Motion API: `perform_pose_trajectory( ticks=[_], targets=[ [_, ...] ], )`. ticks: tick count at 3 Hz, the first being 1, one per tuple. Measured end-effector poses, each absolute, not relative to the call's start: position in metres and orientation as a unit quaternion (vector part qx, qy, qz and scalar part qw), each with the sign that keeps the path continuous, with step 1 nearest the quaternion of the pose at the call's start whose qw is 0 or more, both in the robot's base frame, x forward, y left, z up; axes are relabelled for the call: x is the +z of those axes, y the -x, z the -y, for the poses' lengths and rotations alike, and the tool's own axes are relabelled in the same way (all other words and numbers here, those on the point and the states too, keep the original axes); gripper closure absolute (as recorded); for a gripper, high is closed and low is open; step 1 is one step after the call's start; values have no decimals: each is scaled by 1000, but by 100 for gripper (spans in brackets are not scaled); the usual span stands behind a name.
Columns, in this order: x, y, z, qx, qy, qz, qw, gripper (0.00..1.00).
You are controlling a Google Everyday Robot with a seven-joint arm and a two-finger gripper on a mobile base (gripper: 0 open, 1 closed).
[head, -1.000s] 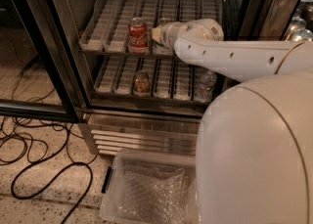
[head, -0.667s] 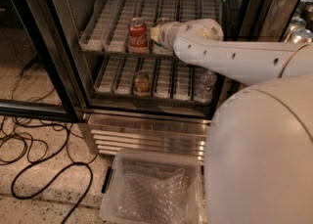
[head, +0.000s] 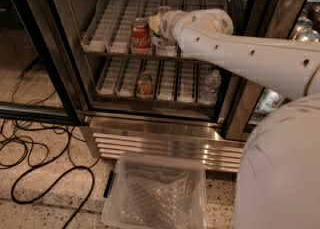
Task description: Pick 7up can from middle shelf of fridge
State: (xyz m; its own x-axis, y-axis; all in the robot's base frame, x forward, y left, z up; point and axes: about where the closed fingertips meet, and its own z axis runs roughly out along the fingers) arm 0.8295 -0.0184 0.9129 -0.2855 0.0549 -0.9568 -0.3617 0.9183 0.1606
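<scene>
We are working on the lift step: the gripper (head: 159,25) is sitting at the 7up can (head: 162,42), at the front edge of the middle shelf (head: 114,48), just beside the Coca-Cola can (head: 141,36) — whether it is holding, we cannot tell. Next we are needing a straight pull-out.

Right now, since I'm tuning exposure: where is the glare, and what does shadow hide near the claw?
Camera view: glare streaks the fridge along its steel base; the shelves are dim; the claw, at the middle shelf beside the Coca-Cola can, partly covers the 7up can, whose label reads murky.
</scene>
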Motion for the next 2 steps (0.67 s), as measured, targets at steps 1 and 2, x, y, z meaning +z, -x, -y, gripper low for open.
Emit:
perform_pose_trajectory(
  ticks=[1,2],
  targets=[
    [900,-813,16,176,104,-795,571,100],
    [899,-810,6,183,108,-795,568,100]
  ],
)
